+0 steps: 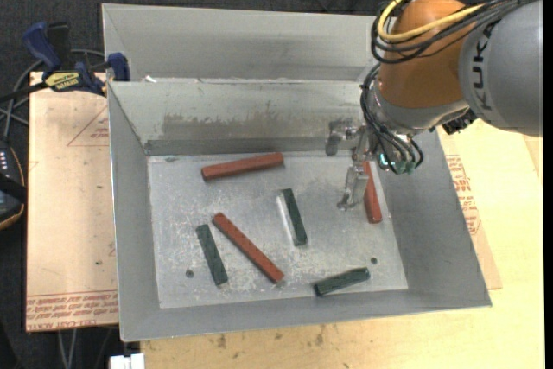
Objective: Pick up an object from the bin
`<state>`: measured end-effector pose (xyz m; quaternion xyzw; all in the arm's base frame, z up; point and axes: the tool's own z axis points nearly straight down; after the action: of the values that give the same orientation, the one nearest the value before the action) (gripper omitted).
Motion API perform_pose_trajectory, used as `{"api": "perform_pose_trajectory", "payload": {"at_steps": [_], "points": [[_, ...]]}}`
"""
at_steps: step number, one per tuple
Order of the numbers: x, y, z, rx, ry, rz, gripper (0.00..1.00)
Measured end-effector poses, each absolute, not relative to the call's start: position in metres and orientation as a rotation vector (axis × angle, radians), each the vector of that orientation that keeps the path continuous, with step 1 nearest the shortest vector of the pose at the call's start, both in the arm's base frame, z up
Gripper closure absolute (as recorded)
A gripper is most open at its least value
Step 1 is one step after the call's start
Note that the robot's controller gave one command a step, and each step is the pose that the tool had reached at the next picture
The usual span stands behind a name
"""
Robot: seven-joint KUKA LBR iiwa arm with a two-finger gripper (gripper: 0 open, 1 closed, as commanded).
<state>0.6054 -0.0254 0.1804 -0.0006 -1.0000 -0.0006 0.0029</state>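
Where pincer (352,201) hangs, red bar (372,205), KUKA arm (510,73)

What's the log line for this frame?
claw: low, bin right side | nearest: red bar beside it | held: nothing seen | other bars: scattered

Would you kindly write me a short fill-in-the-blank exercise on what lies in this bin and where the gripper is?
1. The bin holds ___ dark green bars in all.
2. In the camera view, the gripper hangs over the ___ side of the bin's floor.
3. The short bar right beside the gripper is ___, not green.
Missing words: three; right; red.
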Motion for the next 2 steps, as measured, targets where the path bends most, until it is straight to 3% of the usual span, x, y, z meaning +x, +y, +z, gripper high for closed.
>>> {"api": "perform_pose_trajectory", "payload": {"at_steps": [1,2], "points": [[0.591,0.034,0.134,-0.015,-3.137,-0.006,0.0],[0.588,0.027,0.069,-0.001,-3.144,-0.003,0.0]]}}
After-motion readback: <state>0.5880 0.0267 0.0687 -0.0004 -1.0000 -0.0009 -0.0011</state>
